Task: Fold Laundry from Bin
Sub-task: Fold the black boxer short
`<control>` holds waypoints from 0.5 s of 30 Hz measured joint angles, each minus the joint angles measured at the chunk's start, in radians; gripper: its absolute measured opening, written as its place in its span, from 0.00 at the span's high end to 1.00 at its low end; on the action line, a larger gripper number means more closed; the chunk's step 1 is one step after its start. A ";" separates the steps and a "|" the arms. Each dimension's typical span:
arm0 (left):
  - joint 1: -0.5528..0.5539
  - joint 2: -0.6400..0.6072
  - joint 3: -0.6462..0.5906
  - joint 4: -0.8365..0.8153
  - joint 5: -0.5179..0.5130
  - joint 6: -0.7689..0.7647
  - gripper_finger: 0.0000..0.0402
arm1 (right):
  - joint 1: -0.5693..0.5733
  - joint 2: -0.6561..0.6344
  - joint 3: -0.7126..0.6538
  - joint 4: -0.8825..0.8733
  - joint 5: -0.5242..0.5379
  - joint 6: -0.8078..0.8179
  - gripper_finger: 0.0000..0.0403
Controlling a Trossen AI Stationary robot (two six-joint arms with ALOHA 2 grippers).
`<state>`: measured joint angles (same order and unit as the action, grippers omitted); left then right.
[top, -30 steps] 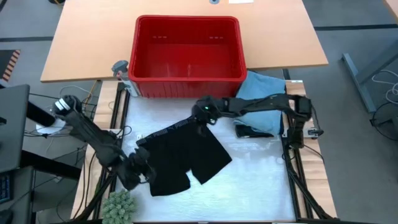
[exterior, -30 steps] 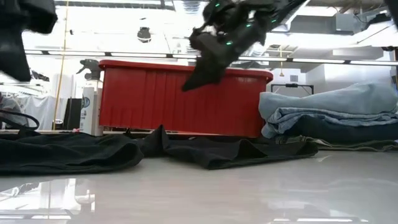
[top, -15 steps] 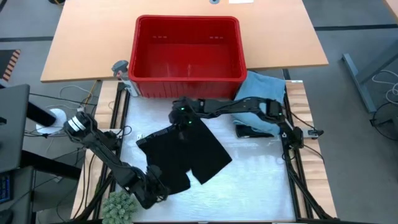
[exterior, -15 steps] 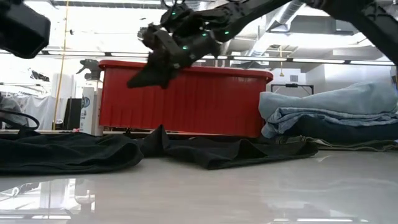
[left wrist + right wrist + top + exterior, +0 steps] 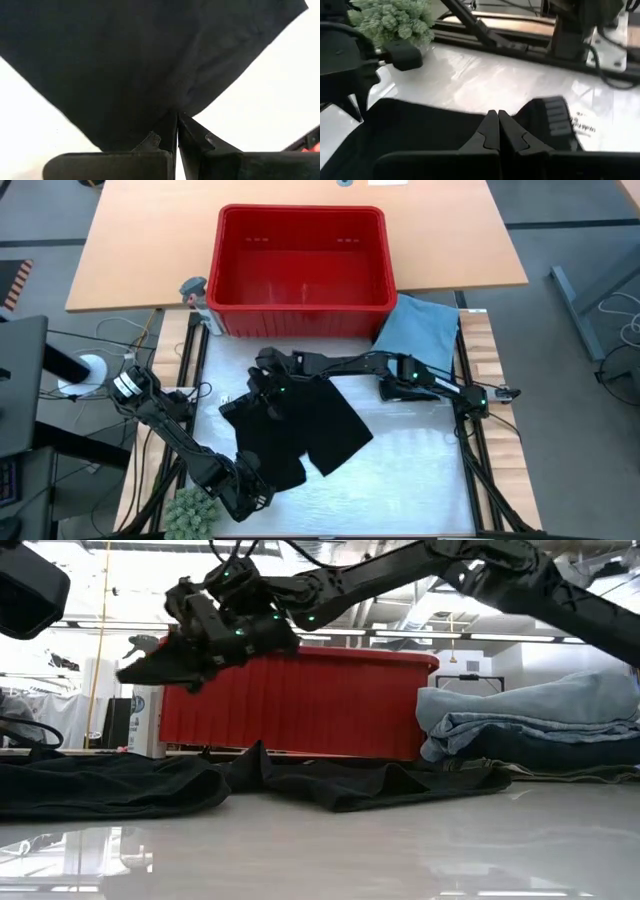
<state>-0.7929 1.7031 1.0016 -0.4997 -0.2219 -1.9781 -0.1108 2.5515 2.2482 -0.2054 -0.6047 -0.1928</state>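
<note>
A black garment (image 5: 310,425) of the laundry lies spread flat on the white table, in front of the red bin (image 5: 300,308). My left gripper (image 5: 255,485) is shut, with its tips (image 5: 177,116) at the garment's near-left corner. My right gripper (image 5: 255,385) is shut too. It reaches across from the right and hangs above the garment's far-left part. The low view shows the right gripper (image 5: 135,670) clear of the cloth (image 5: 110,785), at about the height of the bin's rim (image 5: 300,645). Its wrist view shows the garment (image 5: 420,125) below its fingers. My left gripper meets the black garment at its near-left corner (image 5: 187,100), slanting down from the table's near-left side. Creases in the cloth run together at the fingertips. I cannot tell whether any cloth lies between the shut fingers. The garment lies flat on the table.
A stack of folded light blue cloth (image 5: 420,330) lies at the table's far right, with a small dark item (image 5: 405,390) in front of it. A green tufted ball (image 5: 190,510) sits at the near-left corner. A wooden table (image 5: 130,250) stands behind the bin.
My right gripper has gone toward the table's left edge above the garment, sinking a little and tipping closer to level. My left gripper has gone toward the near edge along the garment's left side and down to its near-left corner. The garment has kept its place.
</note>
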 joint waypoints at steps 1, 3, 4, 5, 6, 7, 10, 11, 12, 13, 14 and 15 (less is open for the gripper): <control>0.000 0.000 0.000 -0.007 -0.001 -0.008 1.00 | 0.000 0.016 0.024 0.004 0.001 -0.001 0.96; 0.000 0.000 0.000 -0.013 -0.002 -0.023 1.00 | 0.001 0.053 0.071 0.008 0.003 -0.003 0.96; 0.000 0.000 0.000 -0.018 -0.001 -0.026 1.00 | 0.004 0.070 0.090 0.006 0.010 -0.003 0.96; 0.000 0.000 0.000 -0.019 0.002 -0.026 1.00 | 0.006 0.085 0.106 0.003 0.026 -0.003 0.96; 0.000 0.000 0.000 -0.017 0.006 -0.025 1.00 | 0.005 0.092 0.108 0.009 0.040 -0.003 0.96; 0.000 0.000 0.000 -0.019 0.008 -0.026 1.00 | 0.005 0.095 0.101 0.029 0.057 -0.003 0.96; 0.000 0.000 0.000 -0.019 0.008 -0.028 1.00 | 0.005 0.106 0.099 0.056 0.107 -0.016 0.96; 0.000 0.000 0.000 -0.021 0.008 -0.028 1.00 | 0.005 0.107 0.099 0.062 0.124 -0.023 0.96; 0.000 0.000 0.000 -0.022 0.008 -0.028 1.00 | 0.005 0.107 0.099 0.068 0.139 -0.034 0.96; 0.000 0.000 0.000 -0.025 0.008 -0.028 1.00 | 0.006 0.109 0.099 0.072 0.158 -0.047 0.96; 0.000 0.000 -0.001 -0.029 0.007 -0.029 1.00 | 0.006 0.116 0.100 0.091 0.173 -0.053 0.96; 0.000 0.000 -0.003 -0.025 0.007 -0.036 1.00 | 0.006 0.118 0.101 0.093 0.186 -0.054 0.96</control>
<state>-0.7926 1.7035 0.9981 -0.5249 -0.2146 -2.0141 -0.1043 2.6700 2.3495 -0.1128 -0.4185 -0.2471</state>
